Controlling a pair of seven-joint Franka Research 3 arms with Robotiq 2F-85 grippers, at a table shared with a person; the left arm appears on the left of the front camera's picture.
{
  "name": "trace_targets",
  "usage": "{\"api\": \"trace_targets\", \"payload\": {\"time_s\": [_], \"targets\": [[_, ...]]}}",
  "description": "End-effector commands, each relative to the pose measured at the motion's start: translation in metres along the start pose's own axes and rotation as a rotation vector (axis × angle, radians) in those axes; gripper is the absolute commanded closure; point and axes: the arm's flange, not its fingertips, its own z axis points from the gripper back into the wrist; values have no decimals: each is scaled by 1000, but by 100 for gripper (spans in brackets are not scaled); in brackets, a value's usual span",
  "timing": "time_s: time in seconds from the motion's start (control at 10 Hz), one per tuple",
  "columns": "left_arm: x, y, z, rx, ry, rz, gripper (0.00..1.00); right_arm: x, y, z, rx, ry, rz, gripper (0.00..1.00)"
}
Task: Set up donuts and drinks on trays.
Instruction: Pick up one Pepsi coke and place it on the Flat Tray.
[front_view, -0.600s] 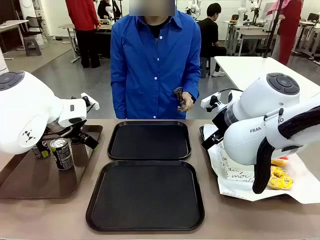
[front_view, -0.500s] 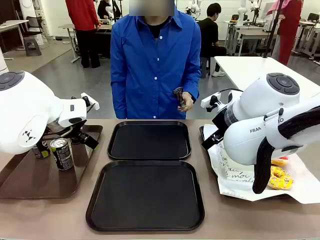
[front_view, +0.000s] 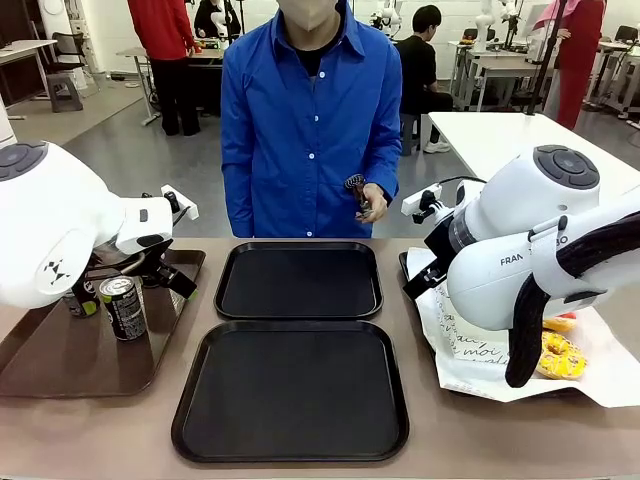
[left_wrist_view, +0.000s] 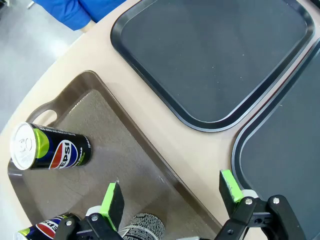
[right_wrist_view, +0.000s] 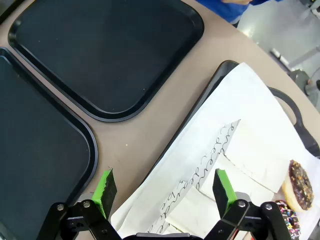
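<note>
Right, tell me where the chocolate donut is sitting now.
In the right wrist view, the chocolate donut lies at the picture's far right edge, on the white paper on the robot's right side of the table.

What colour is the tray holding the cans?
Brown; the tray shows best in the left wrist view.

Worktop (front_view: 100, 432): beige, smooth.
Middle: near black tray (front_view: 290, 392) and far black tray (front_view: 298, 280), one behind the other, nearly touching, both bare.
Left: longer brown tray (front_view: 60, 362), just beside them.
Right: dark tray (right_wrist_view: 223, 65) lined with white paper (right_wrist_view: 235, 135).
</note>
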Motion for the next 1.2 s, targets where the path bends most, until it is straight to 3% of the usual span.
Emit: {"api": "trace_targets", "payload": {"time_s": [0.0, 0.9, 1.1], "targets": [[0, 0, 0, 0, 0, 0, 0, 0, 0, 0, 0, 0, 0, 0], [0, 0, 0, 0, 0, 0, 0, 0, 0, 0, 0, 0, 0, 0], [-10, -19, 65, 63, -38, -84, 0, -15, 16, 62, -43, -34, 40, 0]]}}
